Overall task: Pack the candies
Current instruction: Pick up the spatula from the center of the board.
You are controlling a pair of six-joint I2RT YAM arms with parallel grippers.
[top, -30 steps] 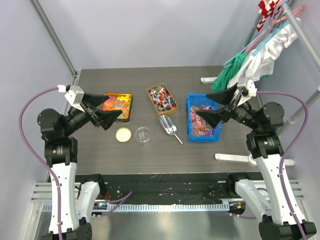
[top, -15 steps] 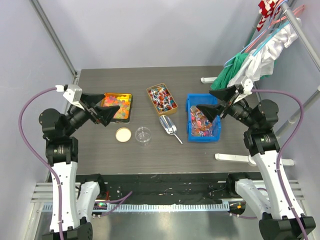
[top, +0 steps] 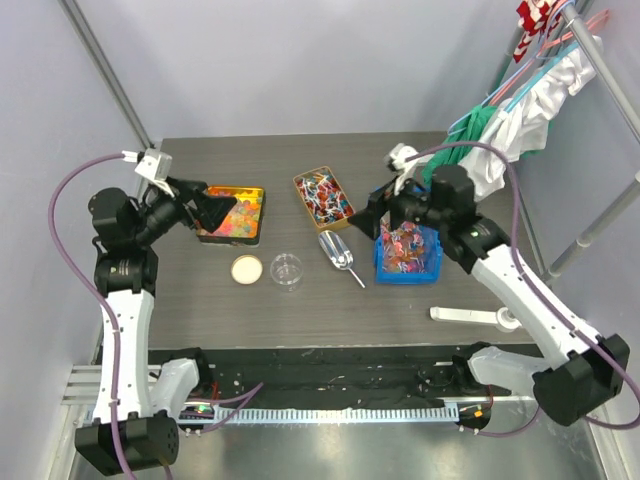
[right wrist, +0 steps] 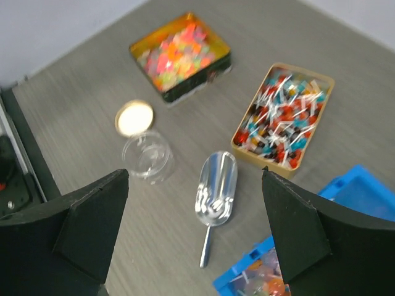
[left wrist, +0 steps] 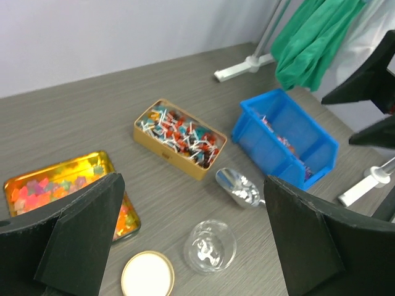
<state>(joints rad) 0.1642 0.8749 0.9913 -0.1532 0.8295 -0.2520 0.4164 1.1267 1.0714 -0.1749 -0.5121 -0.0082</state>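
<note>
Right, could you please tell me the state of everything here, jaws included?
Gummy tin: open, full.
Wrapped-candy tin: open, full.
Blue bin: open, part-filled.
Jar: upright, uncapped, empty.
Lid: off, beside jar.
Scoop: lying empty.
Left jaws: open, empty.
Right jaws: open, empty.

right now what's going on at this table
Two robot arms are set up to pack candies, but nothing is held yet. The left gripper hangs open by the gummy tin. The right gripper hangs open near the metal scoop, between the wrapped-candy tin and the blue bin. The clear jar looks empty, with its lid lying beside it.
</note>
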